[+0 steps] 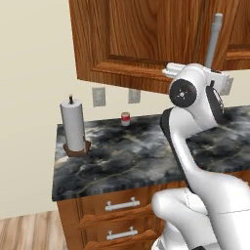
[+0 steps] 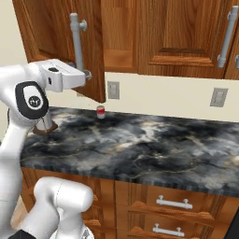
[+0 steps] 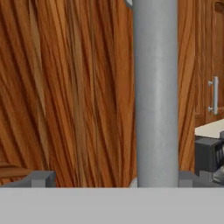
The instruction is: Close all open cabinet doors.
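One cabinet door point(image 2: 56, 32) stands swung out from the upper cabinets, over the left end of the counter. Its long silver-grey handle point(image 2: 77, 42) runs vertically near its free edge. My gripper point(image 2: 87, 73) is at the lower end of that handle. In the hand view the handle point(image 3: 155, 92) rises between my spread fingertips point(image 3: 41, 178), closer to the right one, so the gripper point(image 3: 114, 179) is open. The same door point(image 1: 136, 34) and handle point(image 1: 213, 39) show above my hand point(image 1: 222, 80) in the left base view. A shut door point(image 2: 186, 32) with its handle point(image 2: 227, 39) lies to the right.
A dark marble counter point(image 2: 140, 144) runs below, with a paper towel roll point(image 1: 73, 128) at its left end and a small red-banded jar point(image 2: 100, 111) by the wall. Wall outlets point(image 2: 218, 96) sit under the cabinets. Drawer fronts point(image 2: 172, 201) with horizontal handles are beneath the counter.
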